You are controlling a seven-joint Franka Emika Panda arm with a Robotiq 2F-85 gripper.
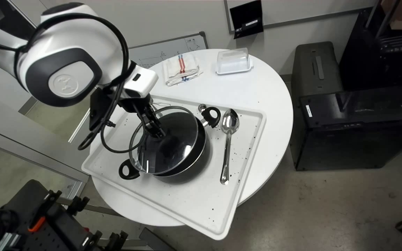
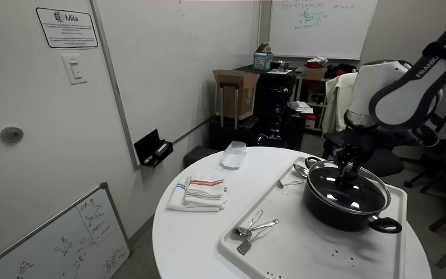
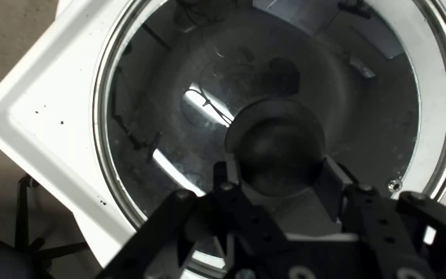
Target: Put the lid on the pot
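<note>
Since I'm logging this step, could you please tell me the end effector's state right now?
End effector: closed, holding the lid by its dark knob.

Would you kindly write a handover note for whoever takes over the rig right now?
The gripper is closed on the knob of the lid.
In an exterior view, the lid is over the pot, whose rim shows past one side; whether they touch is unclear.
The pot stands on the white tray.
Done: lid gripped and over the pot.
Left: probably centre it, lower until seated, release.
</note>
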